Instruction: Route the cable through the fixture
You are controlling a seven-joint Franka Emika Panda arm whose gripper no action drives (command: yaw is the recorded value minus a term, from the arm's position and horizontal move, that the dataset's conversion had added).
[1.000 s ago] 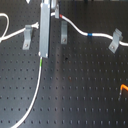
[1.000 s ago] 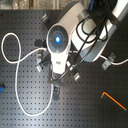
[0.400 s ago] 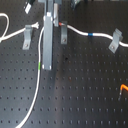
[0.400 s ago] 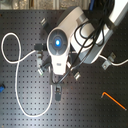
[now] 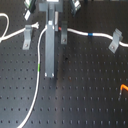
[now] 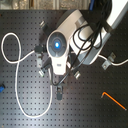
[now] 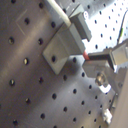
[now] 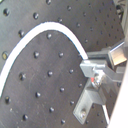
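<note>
- Claw [image 5: 49, 75]: a tall grey body hanging straight down over the black perforated worktop [image 5: 90, 85] in the first exterior view, its lower end just above the holes.
- Its jaws sit narrow and pinch the cable [image 7: 59, 14]; in the first wrist view a dark finger [image 7: 102, 56] meets a red band [image 7: 86, 56] of it right beside a grey bracket [image 7: 62, 45].
- In the second wrist view the cable [image 8: 45, 31] sweeps in a white arc across the board and ends at the fingers [image 8: 95, 67], where the red mark shows again.
- Seen in the second exterior view, the arm's white housing with a glowing blue ring [image 6: 57, 44] covers the claw, so the grip itself is hidden there.
- From the claw the cable [image 5: 37, 80] runs down toward the first exterior view's lower left, with a green band [image 5: 39, 66] on it beside the claw.
- Toward the first exterior view's right, the cable carries a blue band [image 5: 90, 35] and reaches another grey fixture [image 5: 116, 40].
- A third grey fixture [image 5: 28, 37] stands on the first exterior view's left of the claw, with a small pronged plug [image 5: 36, 25] just above it.
- In the second exterior view the cable [image 6: 17, 82] makes a wide loop on the worktop at the second exterior view's left.
- An orange L-shaped key [image 6: 113, 98] lies well apart, near the second exterior view's lower right.
</note>
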